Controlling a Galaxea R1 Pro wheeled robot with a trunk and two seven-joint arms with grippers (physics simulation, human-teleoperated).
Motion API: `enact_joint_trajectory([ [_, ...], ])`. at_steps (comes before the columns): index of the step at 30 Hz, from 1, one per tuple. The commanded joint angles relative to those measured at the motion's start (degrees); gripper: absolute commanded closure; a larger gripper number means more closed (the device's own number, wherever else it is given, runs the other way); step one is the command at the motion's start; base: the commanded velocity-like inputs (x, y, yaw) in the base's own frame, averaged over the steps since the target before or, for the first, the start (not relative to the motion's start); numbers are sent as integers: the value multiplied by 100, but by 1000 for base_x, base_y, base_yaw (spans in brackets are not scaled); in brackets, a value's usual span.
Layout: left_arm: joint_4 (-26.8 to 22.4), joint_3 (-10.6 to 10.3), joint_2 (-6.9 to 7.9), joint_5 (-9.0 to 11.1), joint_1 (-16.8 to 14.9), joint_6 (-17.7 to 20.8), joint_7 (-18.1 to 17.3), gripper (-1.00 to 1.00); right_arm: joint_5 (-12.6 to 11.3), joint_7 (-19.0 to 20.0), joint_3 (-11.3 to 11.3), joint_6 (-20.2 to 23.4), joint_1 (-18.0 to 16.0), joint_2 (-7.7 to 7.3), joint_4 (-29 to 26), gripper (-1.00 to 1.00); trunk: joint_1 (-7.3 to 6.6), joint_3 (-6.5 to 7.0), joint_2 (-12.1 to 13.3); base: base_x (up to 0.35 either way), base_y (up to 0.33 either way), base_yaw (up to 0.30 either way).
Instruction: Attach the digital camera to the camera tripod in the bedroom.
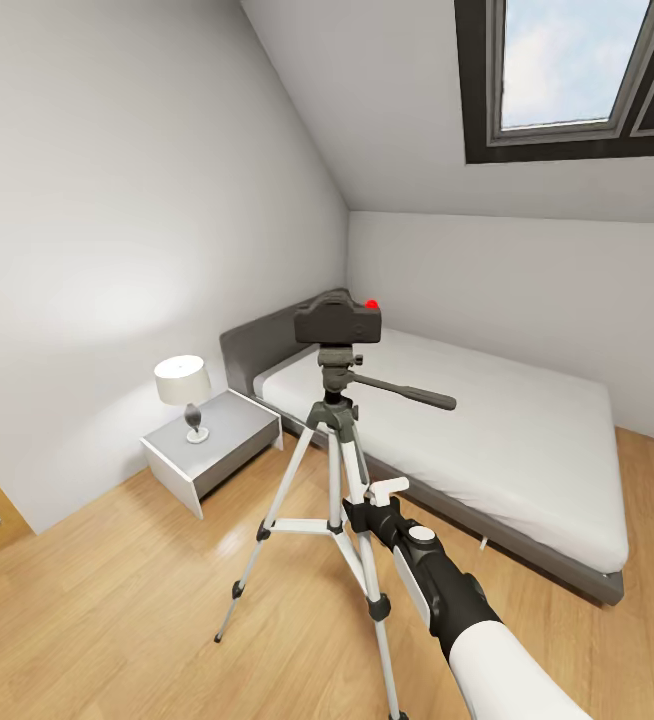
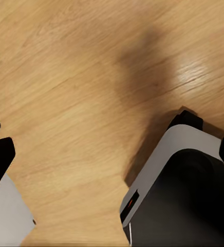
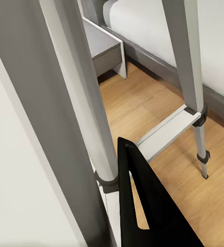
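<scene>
The right end effector was seen beside the camera tripod; its opening could not be told. The digital camera sat atop the tripod.

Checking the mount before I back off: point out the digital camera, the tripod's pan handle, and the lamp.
digital camera (image 1: 337, 323), head view, on its dark body.
pan handle (image 1: 412, 393), head view, on the middle of the black bar.
lamp (image 1: 182, 380), head view, on its white shade.

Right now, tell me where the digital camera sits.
In the head view, the digital camera sits centre frame atop the camera tripod, in front of the bed, right of the nightstand lamp.
</scene>
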Motion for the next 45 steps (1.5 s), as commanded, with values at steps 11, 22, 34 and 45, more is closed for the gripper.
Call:
enact_joint_trajectory([
  [11,-1,4,-36,48,38,-13,104,-100,279,9,2,61,-1,2,170,100,3,-11,-8,0,0,0],
  [22,-1,4,-43,51,145,-72,107,-100,312,13,5,81,-1,2,171,-100,3,-11,-8,0,0,0],
  [34,-1,1,-265,51,146,-80,112,-100,323,17,2,88,-1,2,171,-100,3,-11,-8,0,0,0],
  [45,-1,1,-268,49,146,-83,112,-100,318,14,2,88,-1,2,171,-100,3,-11,-8,-26,0,0],
])
